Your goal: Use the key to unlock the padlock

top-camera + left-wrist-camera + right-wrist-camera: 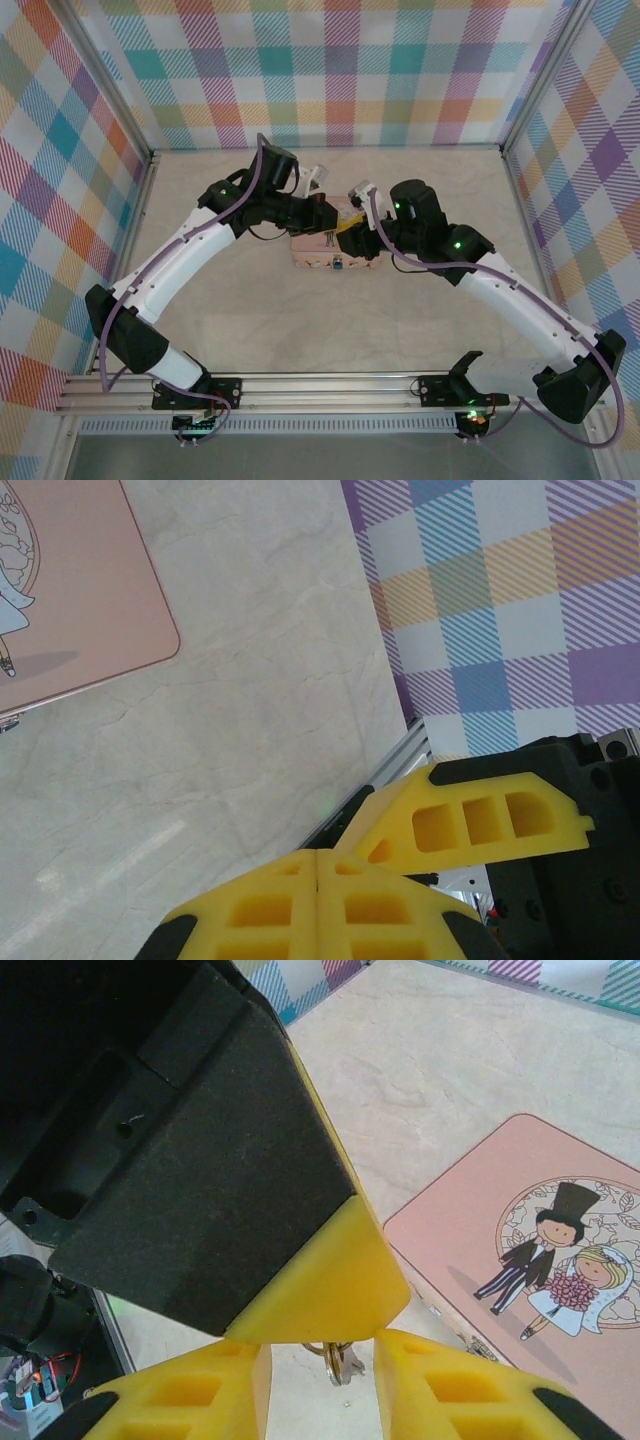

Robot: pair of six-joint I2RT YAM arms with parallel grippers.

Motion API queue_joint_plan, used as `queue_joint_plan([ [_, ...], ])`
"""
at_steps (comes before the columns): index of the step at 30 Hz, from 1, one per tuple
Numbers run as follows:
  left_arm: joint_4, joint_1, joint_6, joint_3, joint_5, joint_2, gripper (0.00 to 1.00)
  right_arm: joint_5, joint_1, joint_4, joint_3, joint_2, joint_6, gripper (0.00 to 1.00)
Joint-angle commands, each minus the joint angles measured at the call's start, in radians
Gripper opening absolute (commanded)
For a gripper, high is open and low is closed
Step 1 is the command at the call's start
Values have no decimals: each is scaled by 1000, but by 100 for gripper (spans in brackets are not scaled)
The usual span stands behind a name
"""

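The key (338, 1362), a small metal piece on a ring, hangs below the yellow tips of my left gripper (317, 858), which is shut on it. My right gripper (322, 1365) is open, one finger on each side of the hanging key without touching it. Both grippers meet just above the pink tin (330, 250) in the top external view, the left gripper (335, 222) from the left and the right gripper (352, 236) from the right. The padlock (340, 263) is a tiny bluish spot at the tin's near side.
The pink tin (520, 1250) with the cartoon couple lies flat on the pale marbled table (250, 700). Checked walls (330, 70) and an aluminium frame (150, 240) enclose the table. One right gripper finger (470, 825) crosses close to my left fingertips.
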Motion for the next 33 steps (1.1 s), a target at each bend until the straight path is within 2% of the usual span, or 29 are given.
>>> queue_joint_plan([
  [1, -5, -18, 16, 45, 36, 9, 0, -13, 4, -2, 28, 15, -18, 34],
  [6, -2, -18, 15, 47, 41, 13, 0, -29, 4, -13, 32, 24, -28, 34],
  [14, 13, -18, 5, 47, 44, 9, 0, -40, 4, -20, 28, 27, -40, 9],
  [20, 34, -18, -6, 41, 55, 3, 0, -49, 4, -2, 11, 24, -35, 0],
  [26, 39, -18, -8, 42, 62, 2, 0, -60, 4, 15, 0, 21, -27, 0],
  [28, 38, -18, -7, 42, 58, 2, 0, -55, 4, 14, -2, 19, -22, 24],
  [33, 40, -18, -8, 39, 67, 3, 0, -51, 4, 20, -8, 9, -22, 27],
])
